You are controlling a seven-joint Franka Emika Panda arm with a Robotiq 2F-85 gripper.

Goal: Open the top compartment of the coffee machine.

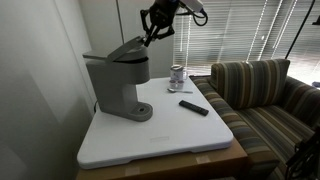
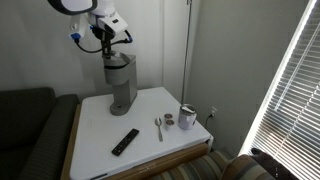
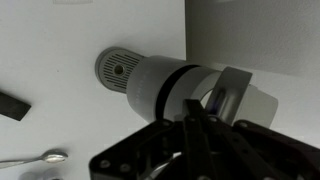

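On the white table (image 1: 160, 135), in an exterior view, the coffee machine (image 1: 118, 88) is seen standing towards the left, its round foot set on the tabletop. The top compartment (image 1: 118, 50) is tilted upward, low at its left end and high at its right end, so that a dark gap is shown beneath it. The gripper (image 1: 150, 37) is held at the high tip of that lid, reaching in from the upper right. Whether the edge is clamped or merely touched cannot be told. A small mug (image 1: 178, 75) is placed farther right, near the far edge. A black remote (image 1: 194, 107) is laid nearer, well apart from the machine. A striped sofa (image 1: 265, 95) is seen to the right of the table.

In an exterior view facing a wall, the coffee machine (image 2: 121, 85) is shown at the far left of the table (image 2: 95, 125), with the gripper (image 2: 110, 42) just above its head. The lid is largely hidden there. The black remote (image 2: 125, 142) is laid towards the near edge, a spoon (image 2: 158, 128) is set to its right, and the small mug (image 2: 187, 117) is placed at the right edge.

In the wrist view the coffee machine (image 3: 160, 88) is looked down upon. Its round perforated drip base (image 3: 117, 68) is seen at the left, partly covered by the grey head, and a paler curved part is lifted at the right end. The lower middle is filled by the dark gripper body, and the spacing of its jaws cannot be judged. The spoon (image 3: 40, 158) and one end of the black remote (image 3: 12, 105) are seen at the left.
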